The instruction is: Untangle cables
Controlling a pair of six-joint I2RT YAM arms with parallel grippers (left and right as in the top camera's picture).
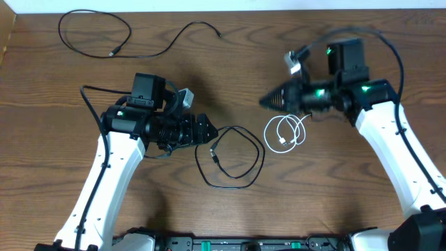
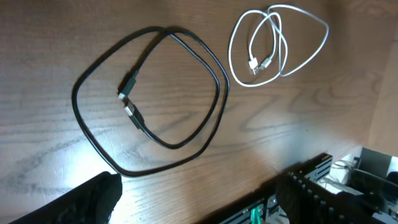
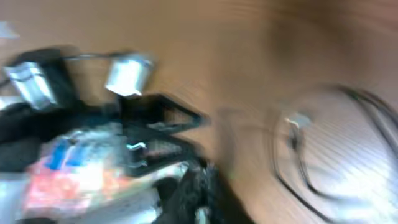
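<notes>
cables all lie apart on the wooden table (image 1: 334, 202). one black cable (image 1: 113, 51) strings out left-to-right along the far edge, looped near the left corner. black loop (image 2: 129, 102) sits mid-table, just beside the left gripper (image 1: 211, 131), whose fingers (image 2: 93, 199) are spread with nothing between. white cable (image 2: 260, 62) is coiled beside that loop, near the right gripper (image 1: 268, 101); its jaws are closed. bare wood along both side edges.

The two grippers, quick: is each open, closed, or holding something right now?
Left gripper: open, holding nothing.
Right gripper: closed, holding nothing.
</notes>
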